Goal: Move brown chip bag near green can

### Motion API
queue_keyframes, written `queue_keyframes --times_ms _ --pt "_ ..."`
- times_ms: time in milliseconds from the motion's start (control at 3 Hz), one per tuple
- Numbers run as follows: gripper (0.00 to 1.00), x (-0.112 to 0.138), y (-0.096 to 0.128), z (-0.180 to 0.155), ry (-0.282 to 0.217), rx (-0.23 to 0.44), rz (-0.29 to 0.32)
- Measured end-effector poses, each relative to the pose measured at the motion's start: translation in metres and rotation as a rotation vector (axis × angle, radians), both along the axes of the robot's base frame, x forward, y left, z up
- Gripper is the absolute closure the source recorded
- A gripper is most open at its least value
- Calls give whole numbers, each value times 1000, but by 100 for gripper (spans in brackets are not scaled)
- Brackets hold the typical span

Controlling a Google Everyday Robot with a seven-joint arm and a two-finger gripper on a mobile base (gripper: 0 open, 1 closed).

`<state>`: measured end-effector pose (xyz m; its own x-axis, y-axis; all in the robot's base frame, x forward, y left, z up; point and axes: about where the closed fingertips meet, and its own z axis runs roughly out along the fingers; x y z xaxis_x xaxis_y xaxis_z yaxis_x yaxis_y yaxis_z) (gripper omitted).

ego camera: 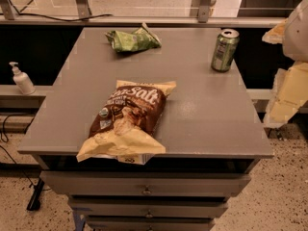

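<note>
"Salt" on brown chip bag (126,119); gripper (288,81) far right.

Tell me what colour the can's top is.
Silver, on the green can; camera view. The gripper hangs at the right edge.

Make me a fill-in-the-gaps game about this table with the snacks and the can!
The large dark-brown chip bag lies at the grey table's ___ edge.
The small green metal can stands ___.
The crumpled small green bag lies ___ of that can.
The robot's pale hand is beyond the table's ___ side.
Missing words: front, upright, left, right.
</note>
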<state>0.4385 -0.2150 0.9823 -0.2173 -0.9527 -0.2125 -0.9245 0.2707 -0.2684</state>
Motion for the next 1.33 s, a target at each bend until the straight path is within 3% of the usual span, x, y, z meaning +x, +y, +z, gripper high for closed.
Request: queue_keyframes --times_ms 333,667,1000,1333 --pt "0 0 0 0 0 0 0" --pt "0 6 10 -13 -7 93 -19" --pt "0 11 41 -37 -18 267 -37" --pt "0 19 87 -53 -28 455 -38"
